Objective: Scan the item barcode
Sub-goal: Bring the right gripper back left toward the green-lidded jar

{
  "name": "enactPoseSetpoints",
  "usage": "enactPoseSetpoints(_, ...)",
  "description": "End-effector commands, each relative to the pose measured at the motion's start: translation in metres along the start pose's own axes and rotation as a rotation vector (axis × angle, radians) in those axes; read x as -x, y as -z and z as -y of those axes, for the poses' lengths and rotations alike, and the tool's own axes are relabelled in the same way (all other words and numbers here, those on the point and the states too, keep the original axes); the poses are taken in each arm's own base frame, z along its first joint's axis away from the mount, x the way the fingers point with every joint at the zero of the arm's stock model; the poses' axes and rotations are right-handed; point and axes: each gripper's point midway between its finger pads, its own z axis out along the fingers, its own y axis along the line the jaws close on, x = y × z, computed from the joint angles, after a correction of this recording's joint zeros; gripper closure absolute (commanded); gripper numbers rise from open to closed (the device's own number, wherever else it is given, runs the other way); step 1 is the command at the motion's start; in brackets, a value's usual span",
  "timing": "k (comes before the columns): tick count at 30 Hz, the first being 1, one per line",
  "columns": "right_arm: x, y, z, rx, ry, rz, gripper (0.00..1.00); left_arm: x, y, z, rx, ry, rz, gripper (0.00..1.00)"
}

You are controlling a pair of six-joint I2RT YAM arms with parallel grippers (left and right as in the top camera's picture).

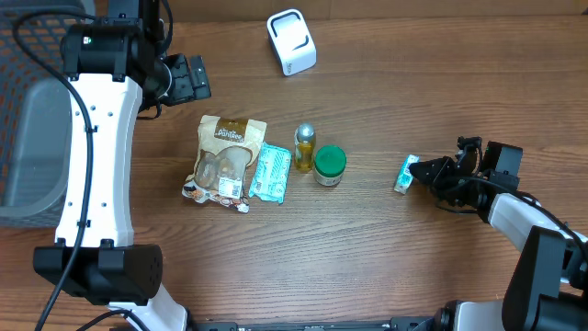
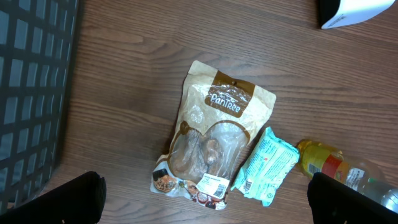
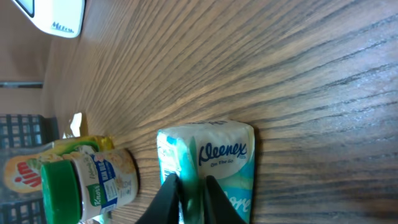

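Note:
A small teal-and-white Kleenex tissue pack sits at the right of the wooden table. My right gripper is at its right side, not holding it. In the right wrist view the two black fingertips are at the pack's near edge, close together but not gripping it. The white barcode scanner stands at the back centre, far from the pack. My left gripper hovers open at the back left. Its fingers are spread wide above the snack bag, holding nothing.
In the middle lie a tan snack bag, a teal packet, a yellow bottle and a green-lidded jar. The jar is close to the Kleenex pack's left. A grey basket stands at the far left edge.

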Motion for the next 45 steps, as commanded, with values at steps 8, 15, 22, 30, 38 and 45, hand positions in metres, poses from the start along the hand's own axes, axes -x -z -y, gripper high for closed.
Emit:
enactPoseSetpoints(8, -0.002, 0.002, 0.011, -0.056, -0.019, 0.011, 0.48, 0.003, 0.003, 0.002, -0.009, -0.011, 0.012, 0.0)
enactPoseSetpoints(15, -0.001, 0.001, 0.012, -0.088, -0.067, 0.011, 0.41, 0.003, 0.003, 0.002, -0.01, -0.011, 0.012, 0.0)
enactPoseSetpoints(22, 0.02, 0.008, -0.012, -0.19, -0.019, -0.011, 0.4, 0.003, 0.003, 0.002, -0.009, -0.011, 0.012, 0.01)
enactPoseSetpoints(30, 0.034, 0.019, -0.035, -0.553, 0.17, 0.04, 0.33, 0.003, 0.003, 0.002, -0.01, -0.012, 0.012, 0.0)
enactPoseSetpoints(38, 0.003, 0.007, -0.021, -0.744, 0.225, 0.028, 0.28, 0.003, 0.003, 0.002, -0.009, -0.01, 0.013, 0.0)
enactPoseSetpoints(45, -0.007, -0.008, 0.006, -0.811, 0.187, -0.009, 0.28, 0.003, 0.003, 0.002, -0.01, -0.012, 0.012, 0.01)
